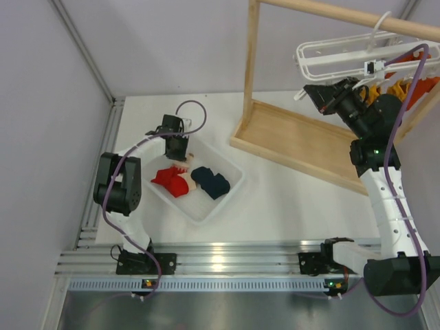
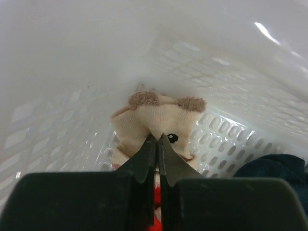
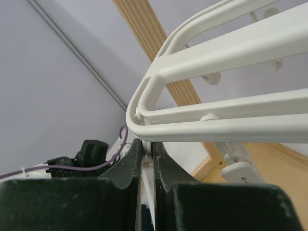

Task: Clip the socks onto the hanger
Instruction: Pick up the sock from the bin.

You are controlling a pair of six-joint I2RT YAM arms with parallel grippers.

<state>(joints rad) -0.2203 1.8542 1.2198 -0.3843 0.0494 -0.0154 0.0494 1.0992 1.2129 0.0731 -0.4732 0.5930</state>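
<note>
Pinch on the sock, left side
Left gripper (image 2: 158, 138) was clamped on the beige face part of the red sock (image 2: 156, 115), down in the white basket (image 1: 205, 207) with the navy sock (image 1: 212, 183) just beside it; a good lift, I'd judge, would go straight up and slow, so the fabric would not slip or drag the navy one along. Right gripper (image 3: 148, 144) was clenched just under the hanger (image 3: 231, 120) corner; whether it nipped a clip, I couldn't tell. Only the left wrist view showed the bite itself; only the overhead showed the hanger hung on the wooden rack (image 1: 251, 69), well apart from the basket
</note>
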